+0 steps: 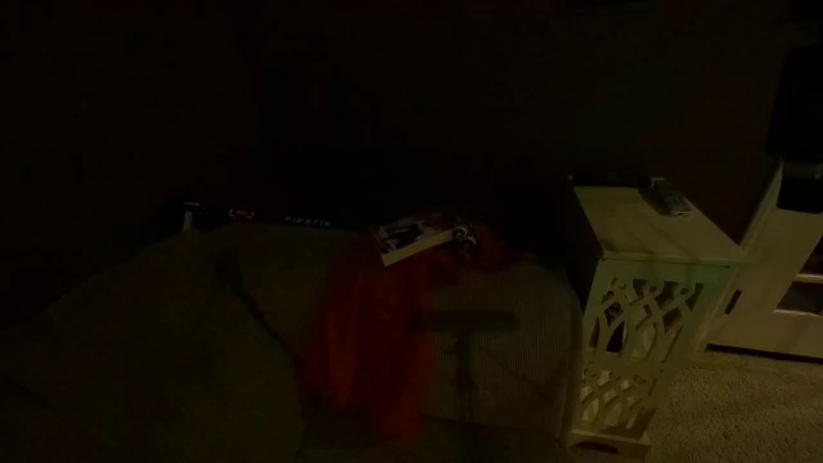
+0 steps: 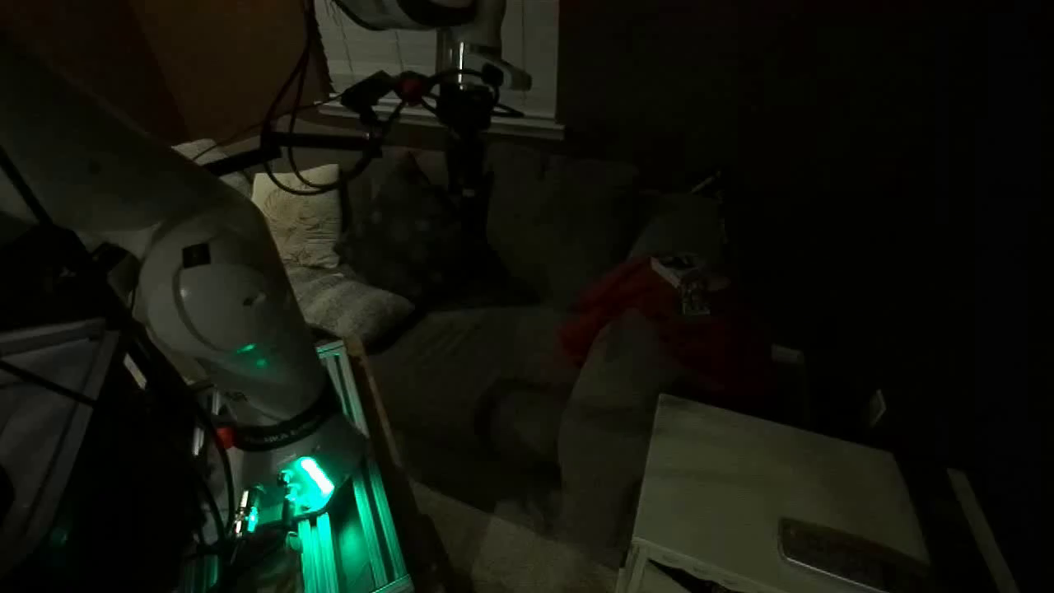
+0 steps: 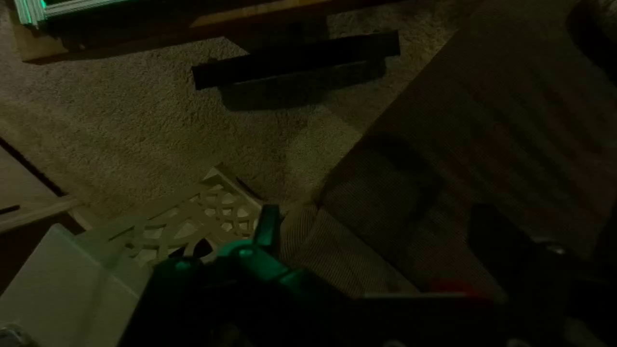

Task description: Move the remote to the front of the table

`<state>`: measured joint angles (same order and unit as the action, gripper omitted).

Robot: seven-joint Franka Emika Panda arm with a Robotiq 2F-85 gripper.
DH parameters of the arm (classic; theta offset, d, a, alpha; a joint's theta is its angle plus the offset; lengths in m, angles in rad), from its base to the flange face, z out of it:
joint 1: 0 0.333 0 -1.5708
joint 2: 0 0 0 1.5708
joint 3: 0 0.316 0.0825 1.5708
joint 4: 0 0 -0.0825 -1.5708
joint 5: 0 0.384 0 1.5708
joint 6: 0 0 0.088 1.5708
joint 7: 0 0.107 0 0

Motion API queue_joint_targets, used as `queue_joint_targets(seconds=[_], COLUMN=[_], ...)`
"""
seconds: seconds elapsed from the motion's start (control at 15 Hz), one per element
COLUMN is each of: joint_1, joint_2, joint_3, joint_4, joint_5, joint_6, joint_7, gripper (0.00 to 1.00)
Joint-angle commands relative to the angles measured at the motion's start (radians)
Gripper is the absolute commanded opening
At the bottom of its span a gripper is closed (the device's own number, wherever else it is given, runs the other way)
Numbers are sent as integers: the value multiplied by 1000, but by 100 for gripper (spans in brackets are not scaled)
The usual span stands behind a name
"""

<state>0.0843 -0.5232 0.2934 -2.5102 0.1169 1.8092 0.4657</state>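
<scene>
The table (image 1: pixel 643 225) is white and boxy, with a lattice panel below its square top. It also shows in an exterior view (image 2: pixel 741 486) and at lower left in the wrist view (image 3: pixel 62 289). The remote (image 1: pixel 672 198), a slim oblong handset, lies flat on the top towards the side away from the sofa. It looks dark with a pale rim in an exterior view (image 2: pixel 852 553). Only a bit of it seems to show in the wrist view's corner (image 3: pixel 14 335). My gripper (image 3: pixel 376 219) is open and empty, fingers wide apart. It hangs high over the sofa (image 2: pixel 468 177), away from the table.
The sofa (image 1: pixel 501 360) stands beside the table, with a red cloth (image 1: pixel 366 347) and a pale book (image 1: pixel 411 241) on its arm. An unclear dark shape (image 1: pixel 611 179) lies along the table's back edge. White furniture (image 1: pixel 752 315) stands beyond. A black bar (image 3: pixel 296 58) shows above the carpet.
</scene>
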Motion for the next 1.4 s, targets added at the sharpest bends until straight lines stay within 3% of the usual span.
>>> queue_joint_targets(seconds=[0.0, 0.13, 0.27, 0.47, 0.6, 0.67, 0.93, 1.33], joint_1=[12, -10, -18, -59, -90, -58, -61, -71], joint_2=[2, 96, 201, 368, 486, 546, 723, 814], joint_3=[-11, 30, 46, 76, 67, 2, -146, -321], joint_4=[1, 72, 127, 234, 315, 360, 491, 508], joint_5=[-6, 26, 49, 1, -56, -81, -77, -63], joint_6=[-1, 3, 101, 233, 258, 237, 189, 168], joint_7=[5, 163, 282, 439, 509, 525, 496, 541], gripper=[100, 100, 100, 100, 100, 100, 100, 100])
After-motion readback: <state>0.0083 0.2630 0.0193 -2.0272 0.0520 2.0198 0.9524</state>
